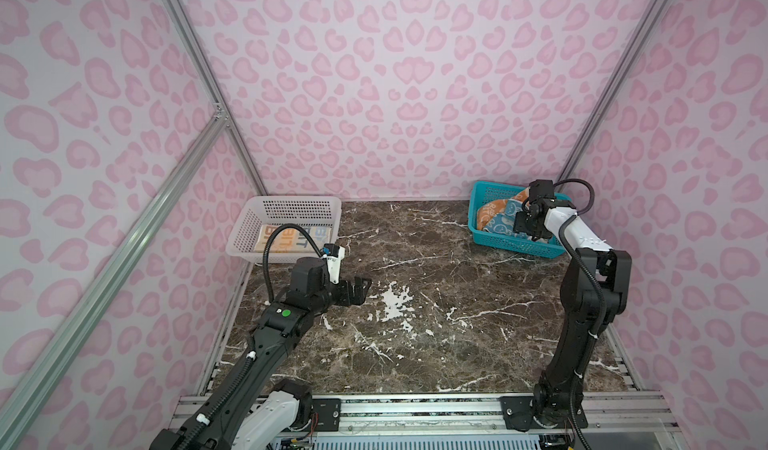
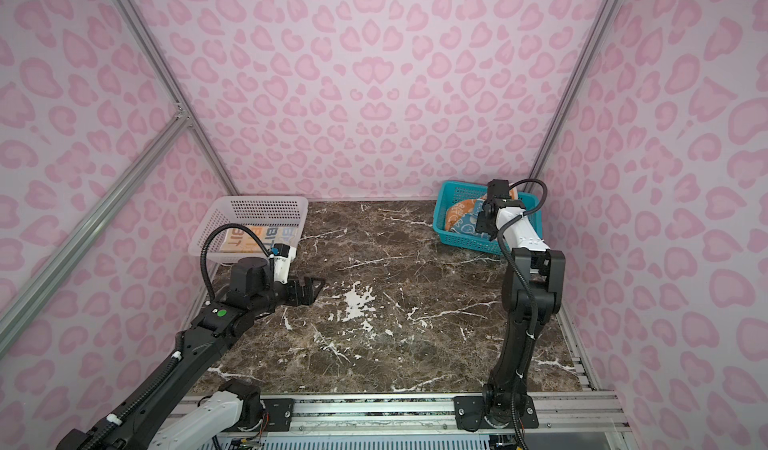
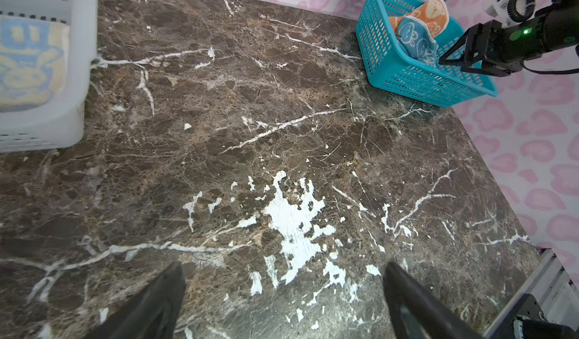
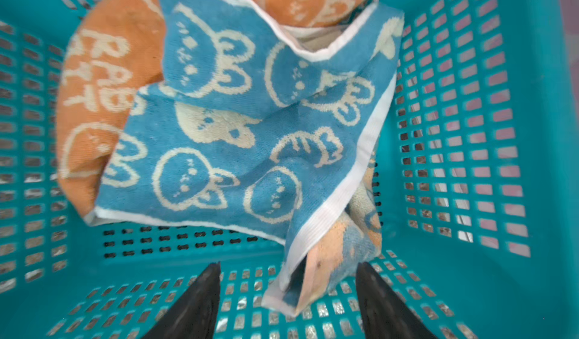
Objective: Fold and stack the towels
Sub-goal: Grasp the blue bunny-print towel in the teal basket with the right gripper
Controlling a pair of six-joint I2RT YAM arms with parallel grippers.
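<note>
My right gripper (image 4: 288,267), partly open and holding nothing, straddles a corner of the blue towel (image 4: 219,133) in the teal basket (image 4: 470,274) at the far-right corner of the worktop (image 1: 436,344).

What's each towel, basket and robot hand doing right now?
cream towel: folded flat in the white basket.
blue towel: crumpled in the teal basket, atop the orange towel.
orange towel: crumpled underneath.
left gripper: open, empty.
right gripper: open around the blue towel's corner.
</note>
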